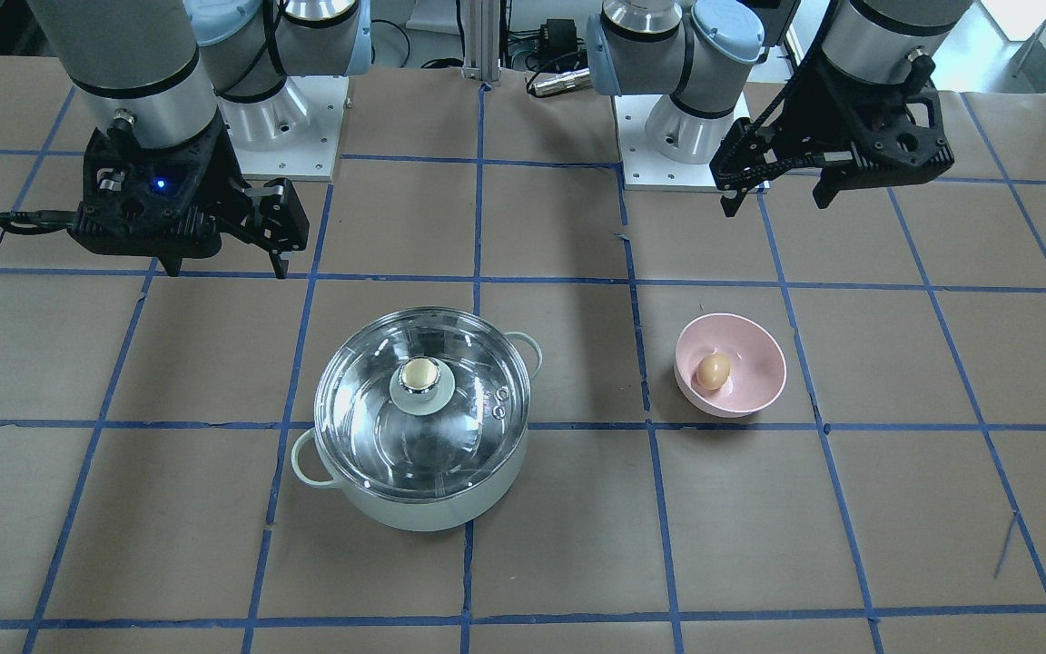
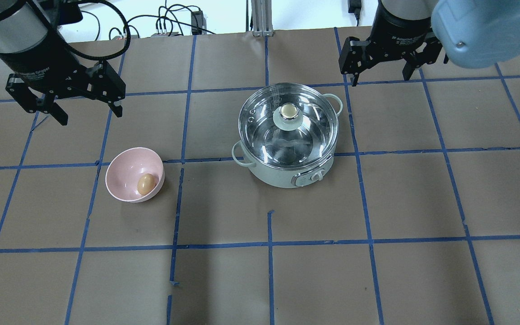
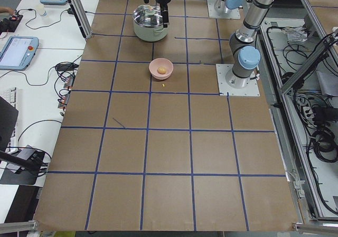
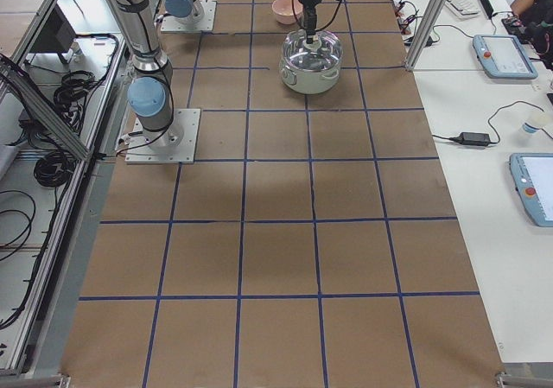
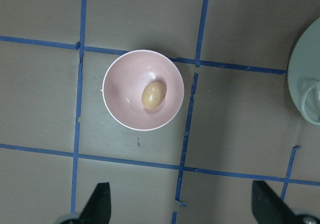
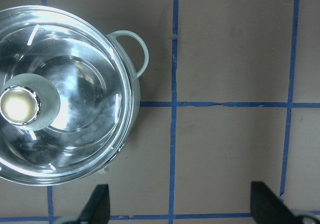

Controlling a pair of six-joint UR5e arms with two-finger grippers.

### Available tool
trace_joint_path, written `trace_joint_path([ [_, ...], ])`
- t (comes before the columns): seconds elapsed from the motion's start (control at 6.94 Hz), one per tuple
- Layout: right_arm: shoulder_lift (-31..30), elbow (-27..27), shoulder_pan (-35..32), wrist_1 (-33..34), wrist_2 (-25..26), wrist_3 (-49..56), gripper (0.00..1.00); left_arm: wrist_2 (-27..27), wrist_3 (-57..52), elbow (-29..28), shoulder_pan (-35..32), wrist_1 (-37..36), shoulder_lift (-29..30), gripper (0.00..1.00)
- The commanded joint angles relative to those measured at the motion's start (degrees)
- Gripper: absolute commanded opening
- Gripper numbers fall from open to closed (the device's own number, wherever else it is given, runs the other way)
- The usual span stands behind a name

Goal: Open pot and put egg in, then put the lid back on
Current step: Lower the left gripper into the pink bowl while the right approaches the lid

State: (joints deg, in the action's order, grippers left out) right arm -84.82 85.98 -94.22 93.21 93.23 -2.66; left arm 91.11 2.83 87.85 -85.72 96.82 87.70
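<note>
The mint-green pot stands mid-table with the glass lid shut on it, beige knob up. It also shows in the front view and under the right wrist. The light-brown egg lies in a pink bowl, also seen in the front view and the left wrist view. My left gripper is open and empty, above and behind the bowl. My right gripper is open and empty, behind and to the right of the pot.
The table is brown paper with a grid of blue tape. The two arm bases stand at the robot's edge. The pot has a control knob on its front wall. Tablets and cables lie beside the table in the side views.
</note>
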Motion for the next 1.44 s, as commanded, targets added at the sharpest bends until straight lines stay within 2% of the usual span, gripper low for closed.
trace_joint_path([
  [0.0, 0.01, 0.85, 0.17, 0.3, -0.16, 0.11, 1.0, -0.23, -0.28, 0.39, 0.03, 0.03, -0.16, 1.0],
  [0.29, 0.01, 0.85, 0.17, 0.3, -0.07, 0.11, 1.0, -0.49, -3.25, 5.63, 1.68, -0.57, -0.51, 1.0],
  [0.58, 0.53, 0.59, -0.26, 1.26, -0.07, 0.02, 1.0, -0.76, -4.93, 12.75, 4.76, -13.79, 2.11, 1.0],
  [0.86, 1.85, 0.07, -1.49, 3.82, -0.07, -0.86, 1.0, -1.02, -8.71, 19.08, 6.52, -24.61, 7.11, 1.0],
  [1.3, 1.94, 0.06, -2.11, 5.12, -0.24, -0.86, 1.0, -0.76, -15.91, 24.73, 6.53, -33.78, 10.64, 1.0],
])
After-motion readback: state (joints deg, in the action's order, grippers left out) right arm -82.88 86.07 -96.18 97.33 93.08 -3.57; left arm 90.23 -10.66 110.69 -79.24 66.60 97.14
